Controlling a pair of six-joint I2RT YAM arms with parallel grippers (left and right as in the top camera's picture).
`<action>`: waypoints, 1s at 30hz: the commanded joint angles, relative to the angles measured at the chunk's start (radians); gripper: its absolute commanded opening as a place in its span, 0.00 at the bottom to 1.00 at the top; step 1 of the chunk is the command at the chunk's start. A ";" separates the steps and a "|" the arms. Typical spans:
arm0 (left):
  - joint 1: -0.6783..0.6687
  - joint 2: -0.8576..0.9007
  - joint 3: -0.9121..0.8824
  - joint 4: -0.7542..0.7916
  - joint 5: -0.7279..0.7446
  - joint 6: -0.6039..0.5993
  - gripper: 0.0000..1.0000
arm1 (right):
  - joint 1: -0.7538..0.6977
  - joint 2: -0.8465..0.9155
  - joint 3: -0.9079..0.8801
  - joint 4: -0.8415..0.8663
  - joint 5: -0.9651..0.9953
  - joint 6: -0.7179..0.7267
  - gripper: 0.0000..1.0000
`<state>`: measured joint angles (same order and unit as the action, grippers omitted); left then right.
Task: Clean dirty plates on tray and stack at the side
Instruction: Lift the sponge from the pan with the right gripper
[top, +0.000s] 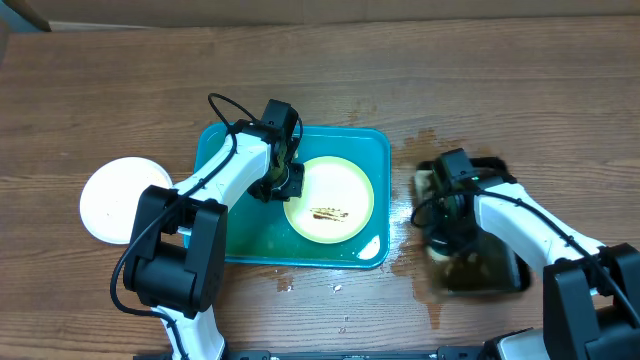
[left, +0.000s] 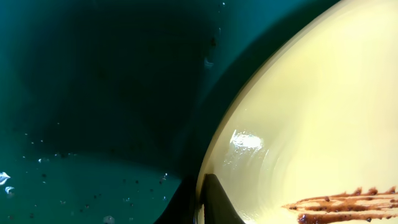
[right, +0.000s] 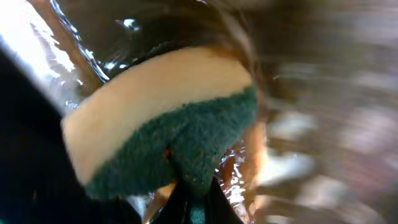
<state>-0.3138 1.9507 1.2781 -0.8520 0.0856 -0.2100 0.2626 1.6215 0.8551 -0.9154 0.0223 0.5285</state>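
Overhead, the left gripper (top: 285, 180) sits against the smeared lime plate (top: 330, 197), tray (top: 215, 150) beneath it; left wrist leaves its grip unclear, so the wet plate could slip; right wrist shows the right gripper (right: 189, 200) pinching a soaked sponge (right: 161, 124) that may drip.

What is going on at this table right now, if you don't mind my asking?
The left pincer sits at the rim of a pale lime-green round plate, smeared brown in the middle, which lies on the large teal plastic tray. The right pincer holds a yellow sponge with a green scouring side at the small black pan of dark liquid. A white round plate lies on the wooden table left of the tray.
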 joint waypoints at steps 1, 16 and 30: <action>-0.001 0.011 -0.013 -0.008 -0.007 -0.015 0.04 | -0.038 0.013 0.015 0.071 0.119 0.063 0.04; -0.001 0.011 -0.013 -0.010 -0.007 -0.015 0.04 | 0.113 0.013 0.028 0.108 -0.181 -0.118 0.04; -0.001 0.011 -0.013 -0.012 -0.005 -0.041 0.04 | 0.077 0.013 0.029 0.253 -0.032 -0.120 0.04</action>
<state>-0.3138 1.9507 1.2781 -0.8555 0.0933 -0.2180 0.3401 1.6264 0.8700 -0.6666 -0.0387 0.4168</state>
